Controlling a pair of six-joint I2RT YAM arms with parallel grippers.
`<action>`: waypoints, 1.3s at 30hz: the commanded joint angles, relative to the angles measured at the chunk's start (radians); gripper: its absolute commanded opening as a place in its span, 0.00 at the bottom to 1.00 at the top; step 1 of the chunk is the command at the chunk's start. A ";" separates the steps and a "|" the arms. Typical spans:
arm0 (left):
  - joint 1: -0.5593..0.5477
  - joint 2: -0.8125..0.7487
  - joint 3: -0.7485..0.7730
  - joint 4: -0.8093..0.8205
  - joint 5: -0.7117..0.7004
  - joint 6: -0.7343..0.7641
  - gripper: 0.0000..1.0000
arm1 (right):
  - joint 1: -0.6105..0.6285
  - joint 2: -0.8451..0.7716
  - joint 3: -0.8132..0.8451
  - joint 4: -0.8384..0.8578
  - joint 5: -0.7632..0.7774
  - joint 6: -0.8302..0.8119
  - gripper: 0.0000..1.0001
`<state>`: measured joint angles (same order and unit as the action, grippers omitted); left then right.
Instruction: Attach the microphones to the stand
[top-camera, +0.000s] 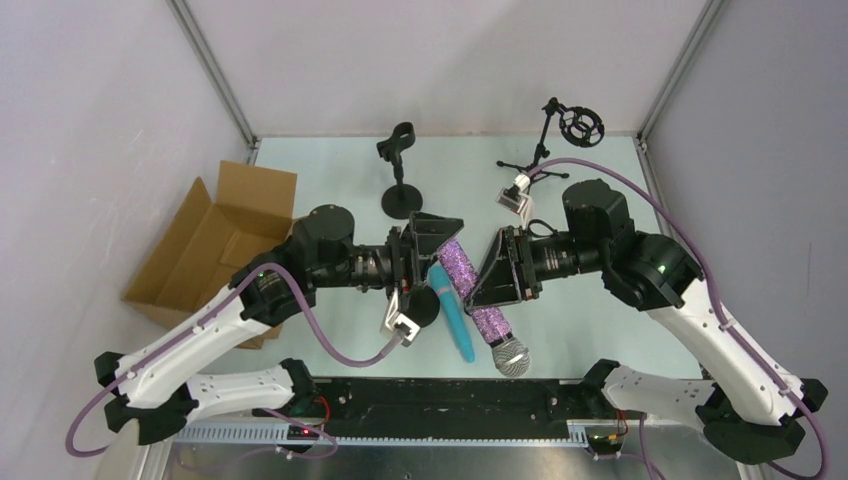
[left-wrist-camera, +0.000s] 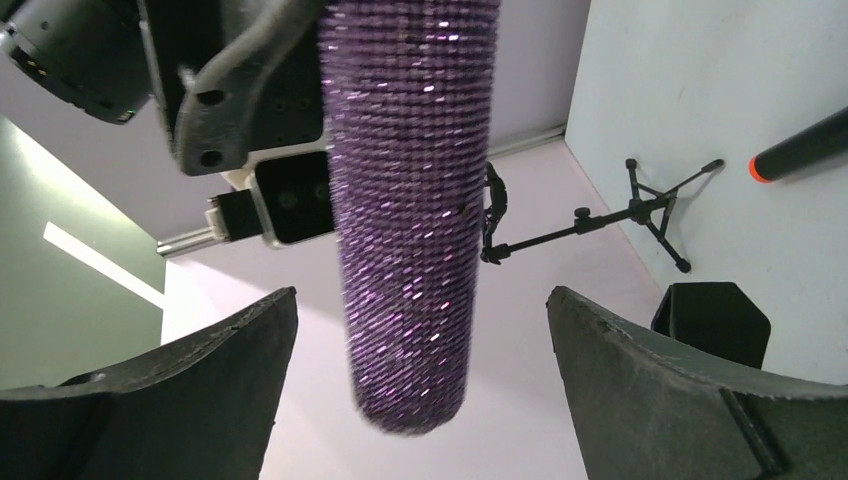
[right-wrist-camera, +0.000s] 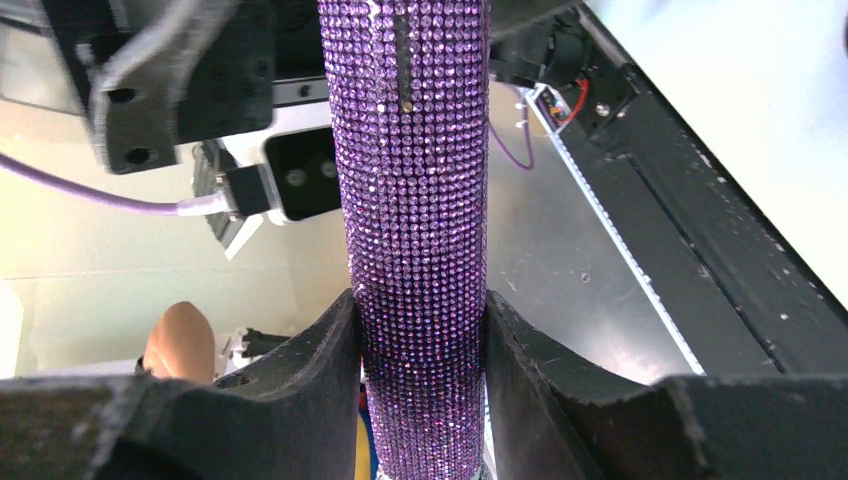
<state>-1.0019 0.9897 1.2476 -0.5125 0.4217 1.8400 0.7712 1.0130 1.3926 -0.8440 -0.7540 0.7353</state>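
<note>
Purple glitter microphone: clamped by right gripper; tail between the spread fingers of left gripper. Light blue microphone: just beside it, overhead view only. Black microphone: left wrist view only, cut off past orange-red end.

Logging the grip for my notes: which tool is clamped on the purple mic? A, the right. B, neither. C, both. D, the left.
A: the right tool presses on both sides of the purple mic, while the left tool stands open with a gap on either side of it.
</note>
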 joint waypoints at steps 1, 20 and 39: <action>-0.009 0.010 0.047 0.060 -0.021 -0.041 0.96 | 0.026 0.014 0.089 0.099 -0.049 0.054 0.00; -0.018 -0.052 -0.019 0.136 -0.040 -0.168 0.13 | -0.064 0.073 0.254 0.074 0.033 0.061 0.41; 0.003 0.025 0.244 0.446 -0.645 -1.363 0.01 | -0.587 -0.003 0.451 0.351 0.169 -0.012 0.99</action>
<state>-1.0103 1.0077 1.3758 -0.1463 -0.0635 0.7845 0.1719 1.0821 1.9770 -0.6834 -0.6441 0.7292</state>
